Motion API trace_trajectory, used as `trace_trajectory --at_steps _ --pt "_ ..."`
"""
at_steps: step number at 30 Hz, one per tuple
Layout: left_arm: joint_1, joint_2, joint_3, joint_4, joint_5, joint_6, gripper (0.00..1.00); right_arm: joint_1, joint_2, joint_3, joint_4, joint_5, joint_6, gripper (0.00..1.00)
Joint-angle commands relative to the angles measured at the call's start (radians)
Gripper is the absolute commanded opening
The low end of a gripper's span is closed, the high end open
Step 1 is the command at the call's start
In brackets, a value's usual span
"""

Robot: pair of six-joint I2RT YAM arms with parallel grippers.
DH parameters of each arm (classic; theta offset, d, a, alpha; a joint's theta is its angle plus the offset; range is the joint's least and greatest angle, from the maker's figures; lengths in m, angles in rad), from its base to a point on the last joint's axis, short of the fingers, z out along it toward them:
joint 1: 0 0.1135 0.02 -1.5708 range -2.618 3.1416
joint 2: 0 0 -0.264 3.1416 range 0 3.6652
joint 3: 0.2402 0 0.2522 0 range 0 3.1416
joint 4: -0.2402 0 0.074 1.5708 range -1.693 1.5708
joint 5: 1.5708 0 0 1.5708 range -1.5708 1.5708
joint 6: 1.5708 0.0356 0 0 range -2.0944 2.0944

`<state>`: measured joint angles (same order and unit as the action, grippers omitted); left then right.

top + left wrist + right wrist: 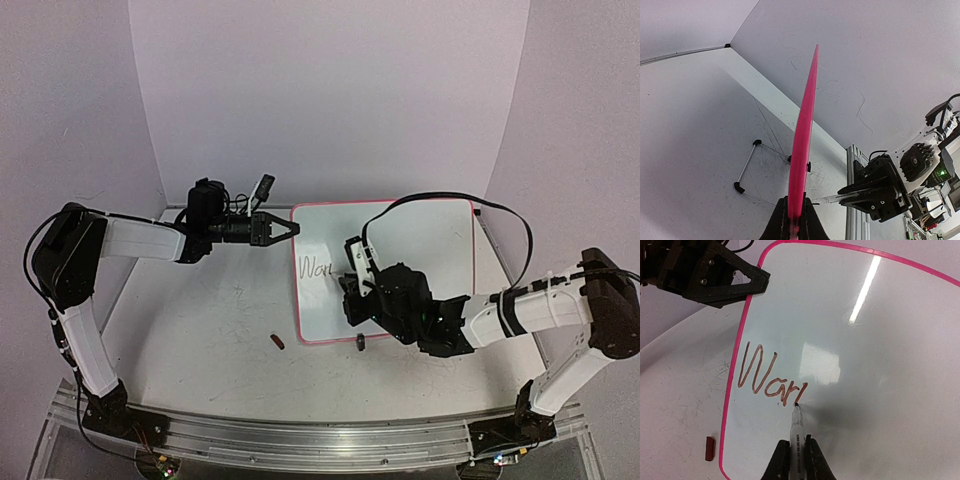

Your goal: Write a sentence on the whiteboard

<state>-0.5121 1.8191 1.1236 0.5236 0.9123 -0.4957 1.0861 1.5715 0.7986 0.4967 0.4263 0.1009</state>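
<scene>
- The right gripper (796, 452) is closed on a marker (797, 426). The barrel is clamped between the two fingers, with the tip pointing to 12 o'clock in the right wrist view.
- The marker tip is set on the board surface, at the end of the last stroke written.
- Red-brown lettering (765, 372) runs from the tip toward 10 o'clock. "War" can be read, followed by one short stroke of a fourth letter that cannot be identified.
- The whiteboard (420, 250) lies on the table (190, 330), at about 3 o'clock from the table's centre in the top view. The lettering sits against the board's 9 o'clock edge, and the rest of the surface is unmarked.
- The left gripper (795, 220) is closed on the board's pink frame, near the 10 o'clock corner. The board is judged to be steadied by it for writing.
- A small red cap (278, 342), taken to be the marker's, lies on the table off the board's 7 o'clock corner, apart from the frame.
- Progress is judged to be early: one word is begun but not finished, and no sentence is yet formed. The remaining letters and further words are to be written toward 3 o'clock, where ample blank surface is available.
</scene>
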Motion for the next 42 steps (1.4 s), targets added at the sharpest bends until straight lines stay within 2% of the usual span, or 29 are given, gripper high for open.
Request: trace_trajectory --at_steps 1,23,42 --pt "-0.018 -0.024 0.007 -0.027 0.001 -0.020 0.00 -0.022 0.014 0.045 0.030 0.029 -0.009 0.00" --pt "-0.017 -0.023 0.007 -0.027 0.001 -0.020 0.00 -0.032 -0.016 0.031 -0.001 0.080 0.017 0.00" --pt "-0.017 -0.028 0.005 -0.027 0.000 -0.020 0.00 -0.019 -0.027 -0.008 -0.042 0.042 0.059 0.00"
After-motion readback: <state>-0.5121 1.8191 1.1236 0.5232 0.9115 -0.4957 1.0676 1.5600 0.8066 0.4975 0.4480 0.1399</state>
